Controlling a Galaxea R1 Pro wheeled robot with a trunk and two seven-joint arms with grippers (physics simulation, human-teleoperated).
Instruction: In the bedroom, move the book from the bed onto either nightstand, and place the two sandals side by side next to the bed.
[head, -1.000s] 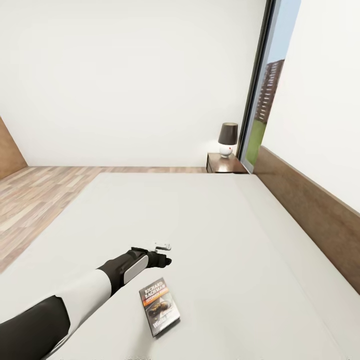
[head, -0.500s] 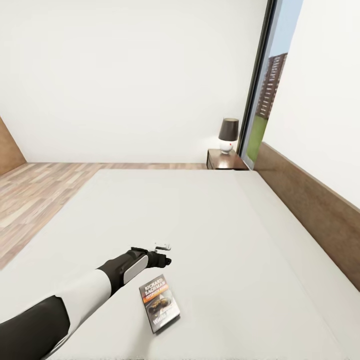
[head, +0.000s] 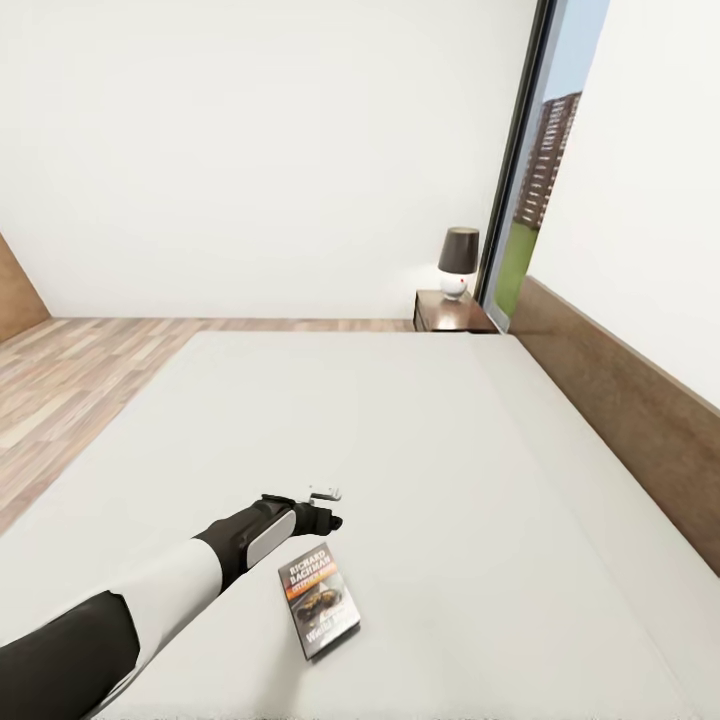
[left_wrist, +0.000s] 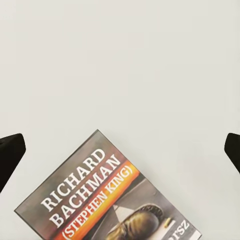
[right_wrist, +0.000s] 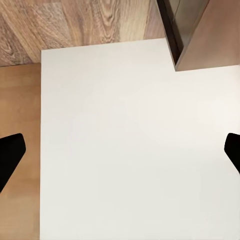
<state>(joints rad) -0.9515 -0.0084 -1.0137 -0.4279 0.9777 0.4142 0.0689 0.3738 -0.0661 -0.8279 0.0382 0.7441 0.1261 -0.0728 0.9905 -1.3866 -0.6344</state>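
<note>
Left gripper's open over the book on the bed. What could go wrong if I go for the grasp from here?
1. The book lies flat on the bed; open fingers may push it along or dig into the mattress rather than catch an edge.
2. The left gripper sits beyond the book's far end, so closing now likely misses.
3. The nightstand is far across the bed; the carry is long.

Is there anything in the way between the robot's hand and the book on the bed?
No. The left gripper hangs just above the bare grey mattress, and the book lies flat right beside it, with nothing visible between them.
</note>
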